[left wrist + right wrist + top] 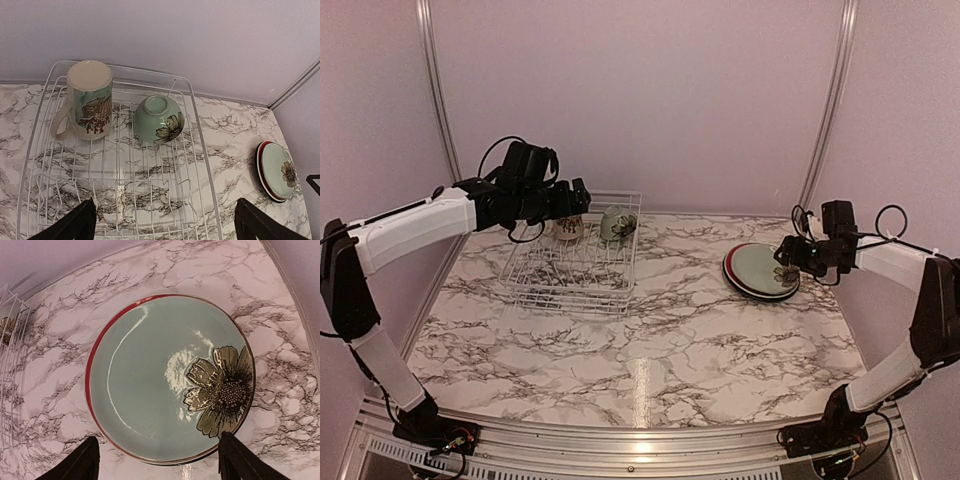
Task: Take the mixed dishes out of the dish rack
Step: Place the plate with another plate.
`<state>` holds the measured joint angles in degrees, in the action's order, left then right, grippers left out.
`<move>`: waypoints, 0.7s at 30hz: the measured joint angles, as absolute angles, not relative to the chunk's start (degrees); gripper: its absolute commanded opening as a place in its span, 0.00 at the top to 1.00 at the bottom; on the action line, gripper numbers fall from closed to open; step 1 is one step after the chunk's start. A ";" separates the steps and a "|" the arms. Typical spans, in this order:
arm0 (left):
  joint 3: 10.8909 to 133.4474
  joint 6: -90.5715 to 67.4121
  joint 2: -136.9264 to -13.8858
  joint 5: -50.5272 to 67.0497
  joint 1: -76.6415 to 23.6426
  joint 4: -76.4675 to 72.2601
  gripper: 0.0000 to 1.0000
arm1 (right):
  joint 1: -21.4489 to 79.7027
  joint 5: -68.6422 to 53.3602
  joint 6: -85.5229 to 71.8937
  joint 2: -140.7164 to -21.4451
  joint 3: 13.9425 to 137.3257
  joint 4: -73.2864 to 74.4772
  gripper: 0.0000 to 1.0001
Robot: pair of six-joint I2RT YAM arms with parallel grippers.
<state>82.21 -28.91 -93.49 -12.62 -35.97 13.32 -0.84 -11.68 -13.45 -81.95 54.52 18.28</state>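
The white wire dish rack (570, 270) (202, 150) stands at the back left of the marble table. At its far end an upturned cream floral mug (567, 228) (90, 106) stands beside an upturned pale green bowl (617, 222) (159, 119). My left gripper (575, 200) (165, 220) hovers open over the rack, holding nothing. At the right the pale green floral plate (762, 268) (165, 380) lies flat on another plate, of which only the dark and red rim (93, 390) shows. Above the right edge of this stack my right gripper (788, 262) (157, 462) is open and empty.
The rack's upright tines (150, 195) stand bare below the left gripper. Purple walls close the back and both sides, with metal posts (830, 100) at the back corners. A metal rail (640, 450) runs along the near table edge by the arm bases.
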 measured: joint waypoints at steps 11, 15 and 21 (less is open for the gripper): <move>105.12 -24.86 -110.89 -14.59 -30.57 24.21 0.01 | -0.84 -13.06 -13.45 -81.93 53.41 17.32 0.21; 116.40 -21.98 -118.17 -17.76 -29.21 28.71 0.01 | -0.84 -13.21 -13.43 -81.93 52.82 16.80 0.21; 129.38 -19.53 -127.20 -18.06 -27.29 34.15 0.01 | -0.84 -14.09 -13.43 -81.97 52.60 15.62 0.20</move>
